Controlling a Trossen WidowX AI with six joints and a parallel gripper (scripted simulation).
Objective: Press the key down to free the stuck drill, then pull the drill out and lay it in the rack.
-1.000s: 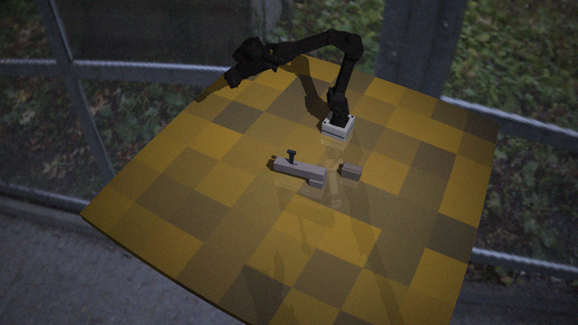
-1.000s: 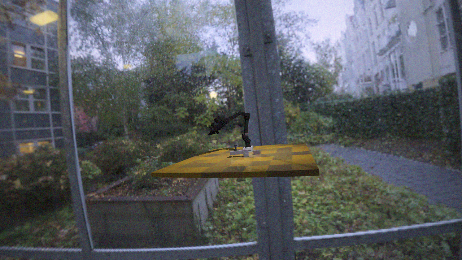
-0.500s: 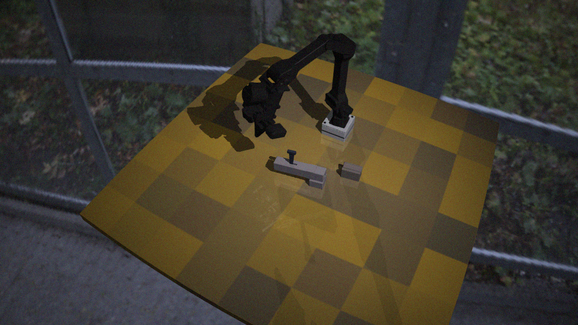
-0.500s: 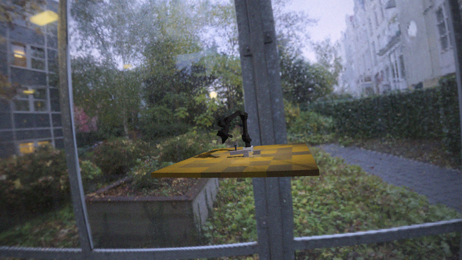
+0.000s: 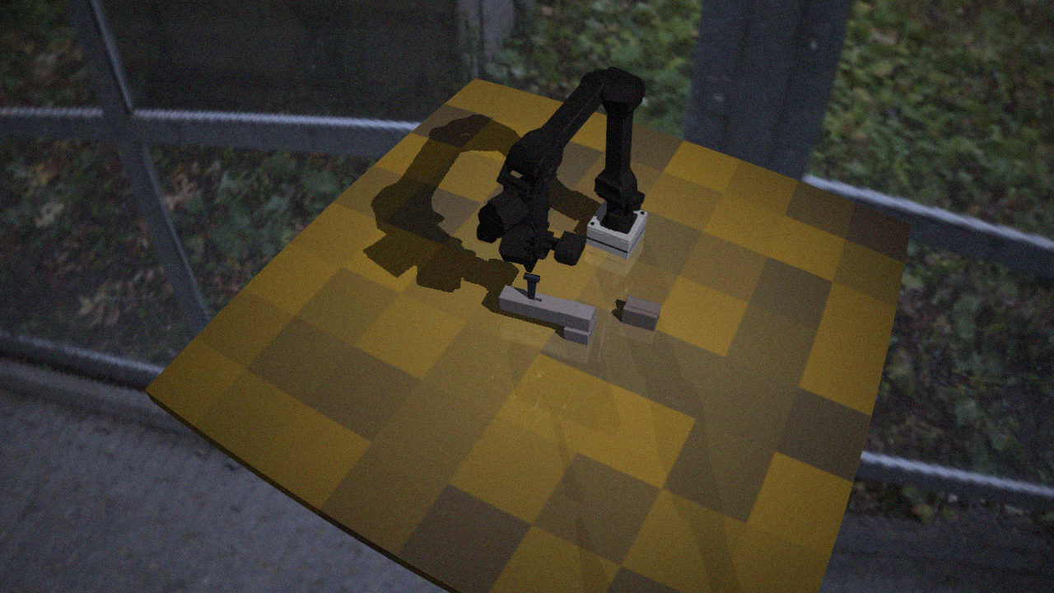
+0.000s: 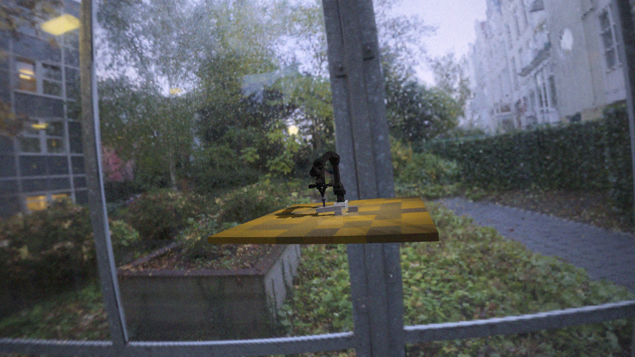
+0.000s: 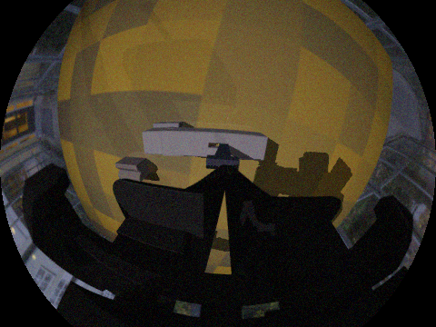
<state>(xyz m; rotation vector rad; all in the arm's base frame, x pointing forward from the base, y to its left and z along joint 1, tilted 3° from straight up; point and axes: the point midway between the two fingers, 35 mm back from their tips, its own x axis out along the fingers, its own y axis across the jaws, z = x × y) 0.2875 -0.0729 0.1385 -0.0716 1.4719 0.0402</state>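
Note:
A dark T-shaped piece [image 5: 532, 287] [image 6: 323, 201] [image 7: 222, 161], seemingly the key, stands upright in the top of a long pale grey bar [image 5: 556, 310] [image 7: 177, 142]. The bar seems raised, with a smaller grey block [image 5: 575, 335] [image 7: 168, 124] under one end. My gripper [image 5: 530, 268] [image 6: 323, 196] [image 7: 226, 170] is shut and empty, pointing down. Its tips are right over the T-shaped piece's head; I cannot tell whether they touch it. A small separate grey block [image 5: 640, 313] [image 7: 129, 171] sits beyond the bar's end. I cannot make out which part is the drill or the rack.
The white arm base [image 5: 617, 235] stands behind the bar. The yellow and brown chequered table top [image 5: 412, 457] [image 6: 266, 235] has open edges. The arm's shadow falls to the left of the bar in the top view.

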